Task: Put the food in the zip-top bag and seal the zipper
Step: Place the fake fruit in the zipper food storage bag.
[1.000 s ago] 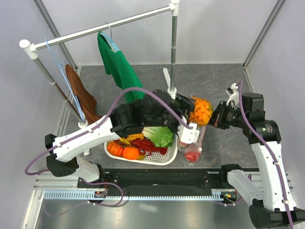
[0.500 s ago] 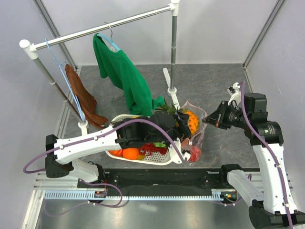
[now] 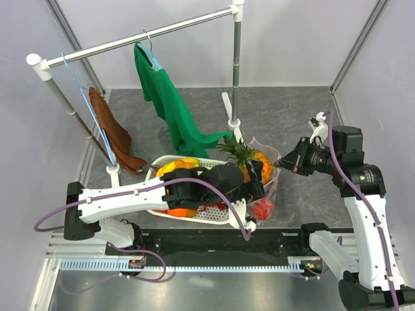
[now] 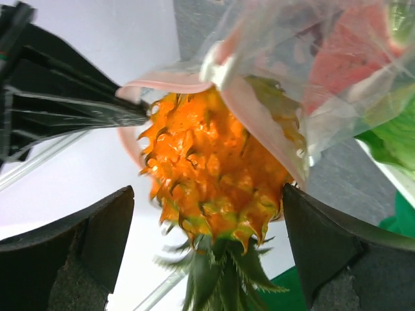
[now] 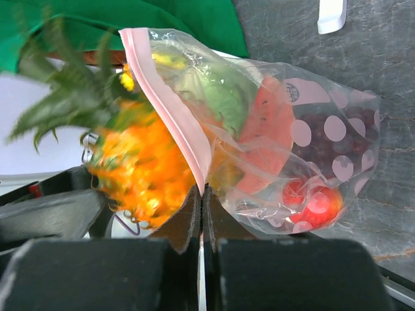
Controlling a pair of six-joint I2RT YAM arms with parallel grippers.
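The zip-top bag [image 3: 268, 189] stands open just right of the basket, its pink zipper [image 5: 170, 107] along the mouth. My right gripper [image 3: 279, 166] is shut on that zipper rim [image 5: 201, 191] and holds the mouth up. The pineapple [image 3: 251, 161] sits body-first in the mouth, green crown sticking out up-left. My left gripper [image 3: 255, 173] is at the mouth, open around the pineapple [image 4: 214, 168]. One finger [image 4: 331, 246] touches it; a gap shows at the other. Purple grapes [image 5: 353, 136] and a red fruit [image 5: 311, 204] lie inside the bag.
The white perforated basket [image 3: 155, 170] holds bananas [image 3: 183, 163] and an orange fruit [image 3: 177, 211], mostly under my left arm. A green shirt [image 3: 174, 110] and a brown cloth [image 3: 110, 129] hang from the rack behind; its post foot [image 3: 233, 122] stands just behind the bag.
My left gripper came down from above the bag and brought the pineapple into the mouth. The green shirt swung on its hanger. My right gripper kept its hold on the rim.
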